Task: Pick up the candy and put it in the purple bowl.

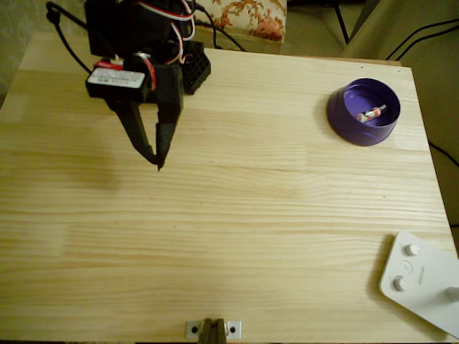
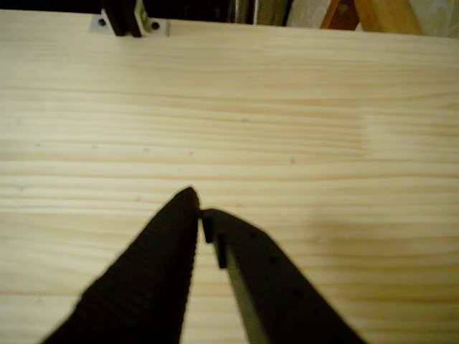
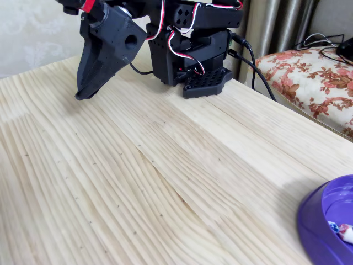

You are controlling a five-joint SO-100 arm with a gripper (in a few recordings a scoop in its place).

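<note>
Pale wooden table (image 1: 237,236) carries the purple bowl (image 1: 343,122), where the candy (image 1: 371,114) already lies inside (light, crinkly, best pinched mid-body), far from the closed, empty gripper (image 1: 159,163).

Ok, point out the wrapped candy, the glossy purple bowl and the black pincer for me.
Small white and orange-red wrapped candy (image 1: 371,114), overhead view: middle of wrapper.
Round glossy purple plastic bowl (image 1: 344,125), overhead view: outer wall.
Black two-finger pincer (image 1: 158,162), overhead view: between the fingertips.

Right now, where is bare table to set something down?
Free: the wide wood between the shut gripper, the purple bowl holding the candy, and the white device. Crowded: the arm's base at the far edge.
</note>
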